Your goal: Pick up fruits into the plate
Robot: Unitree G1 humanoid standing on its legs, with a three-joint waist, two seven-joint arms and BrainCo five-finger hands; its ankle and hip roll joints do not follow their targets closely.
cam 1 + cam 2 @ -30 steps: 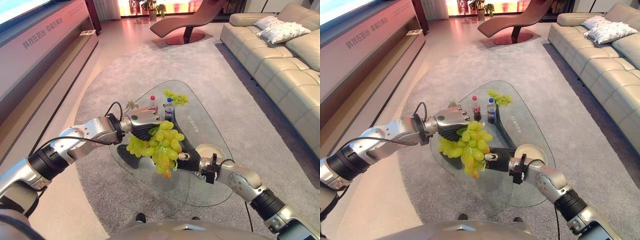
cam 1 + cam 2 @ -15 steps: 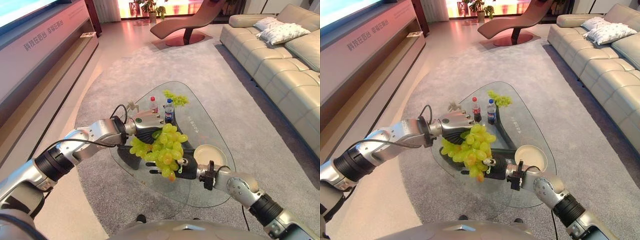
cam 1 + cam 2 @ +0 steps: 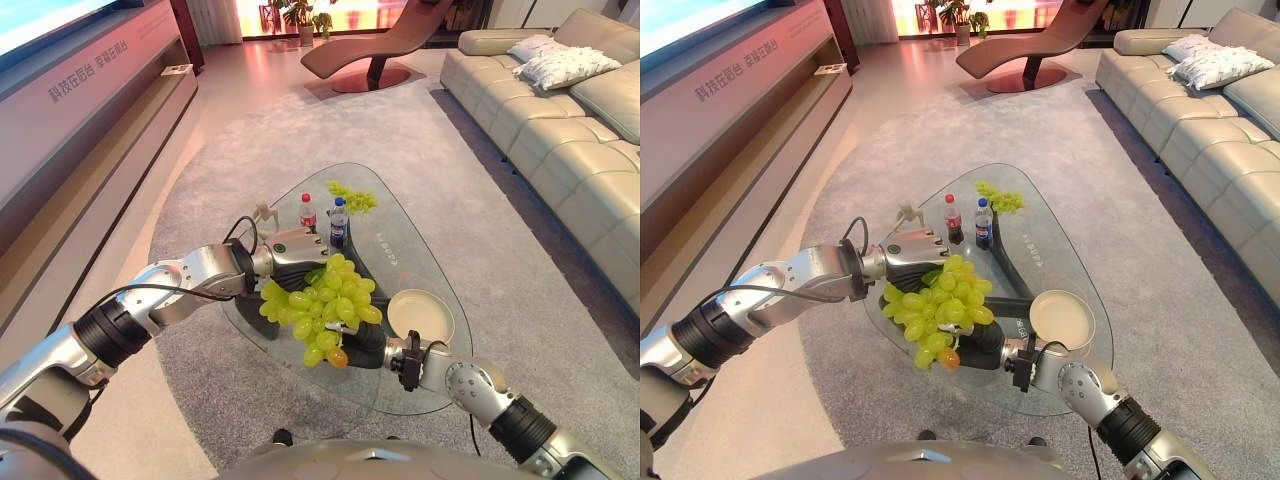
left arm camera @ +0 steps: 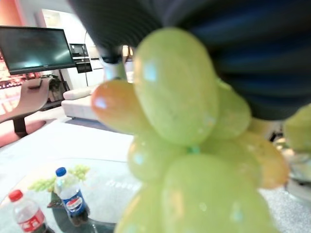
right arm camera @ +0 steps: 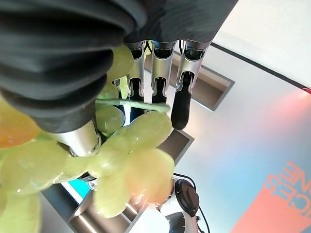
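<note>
Left eye view: a large bunch of green grapes (image 3: 322,308) hangs above the glass table (image 3: 410,262), between both robot hands. The left hand (image 3: 290,252) covers the top of the bunch from the far side; its fingers are closed on it. The right hand (image 3: 362,345) sits under the bunch on the near side, and its wrist view shows fingers (image 5: 182,92) still partly open by the green stem. The cream plate (image 3: 420,315) stands on the table just right of the bunch, with nothing on it. Beyond the bunch on the table stand a red-capped bottle (image 3: 308,210) and a blue-capped bottle (image 3: 339,220), with a smaller grape cluster (image 3: 352,195) behind them.
</note>
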